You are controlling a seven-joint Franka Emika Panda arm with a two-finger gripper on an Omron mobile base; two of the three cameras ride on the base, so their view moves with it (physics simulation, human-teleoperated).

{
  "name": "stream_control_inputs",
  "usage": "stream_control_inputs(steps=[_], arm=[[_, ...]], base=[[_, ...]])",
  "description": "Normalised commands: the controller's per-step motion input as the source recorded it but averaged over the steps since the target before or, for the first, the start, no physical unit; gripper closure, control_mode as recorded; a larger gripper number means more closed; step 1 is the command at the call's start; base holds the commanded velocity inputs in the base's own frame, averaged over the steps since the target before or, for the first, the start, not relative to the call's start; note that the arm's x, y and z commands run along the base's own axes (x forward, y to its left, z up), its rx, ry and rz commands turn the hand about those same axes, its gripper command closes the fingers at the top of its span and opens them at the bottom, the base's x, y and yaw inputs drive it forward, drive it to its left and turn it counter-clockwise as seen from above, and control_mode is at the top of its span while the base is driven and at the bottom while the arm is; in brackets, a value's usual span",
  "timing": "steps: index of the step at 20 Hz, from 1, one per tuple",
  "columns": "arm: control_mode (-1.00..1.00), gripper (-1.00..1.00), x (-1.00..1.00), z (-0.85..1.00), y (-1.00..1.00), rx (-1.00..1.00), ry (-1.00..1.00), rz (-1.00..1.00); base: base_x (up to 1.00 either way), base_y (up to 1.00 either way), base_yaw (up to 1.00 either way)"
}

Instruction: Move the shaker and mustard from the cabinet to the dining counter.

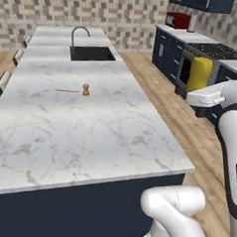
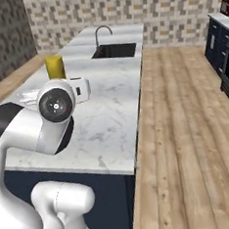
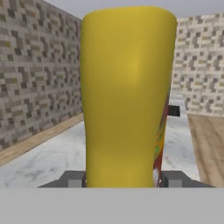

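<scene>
The mustard (image 3: 127,96), a chunky bright yellow bottle, stands upright between my gripper's (image 3: 123,179) dark fingertips (image 3: 74,178), which are shut on its lower part. In the left base view the mustard (image 1: 199,73) rises above the white hand, gripper (image 1: 199,88), in the air to the right of the dining counter (image 1: 89,133). From the right base view the mustard (image 2: 55,67) shows above the hand, gripper (image 2: 60,81), with the marble dining counter (image 2: 111,107) behind it. A navy upper cabinet (image 1: 204,2) hangs at the far back right. The shaker is on the dining counter.
The small brown wooden shaker (image 1: 85,89) stands mid-counter beside a thin stick (image 1: 67,91). The black sink (image 1: 92,53) and curved faucet (image 1: 80,34) sit at the far end. Navy lower cabinets, a stove (image 1: 216,51) and a red toaster (image 1: 177,20) line the right wall. Wooden floor (image 2: 186,130) runs between.
</scene>
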Motion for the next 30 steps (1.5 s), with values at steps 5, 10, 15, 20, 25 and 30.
stream_control_inputs(steps=[5,10,15,20,25,30], arm=[[1.00,1.00,0.00,0.00,0.00,0.00,0.00,0.00],[1.00,1.00,0.00,0.00,0.00,0.00,0.00,0.00],[1.00,1.00,0.00,0.00,0.00,0.00,0.00,0.00],[1.00,1.00,0.00,0.00,0.00,0.00,0.00,0.00],[-1.00,1.00,0.04,-0.03,-0.01,0.00,0.00,0.00],[-1.00,1.00,0.33,-0.29,-0.07,0.00,0.04,0.08]], base=[[0.44,0.02,0.18],[0.53,0.00,0.03],[0.17,0.00,0.00],[0.00,-0.01,0.00],[0.00,0.00,0.00],[0.00,0.00,0.00]])
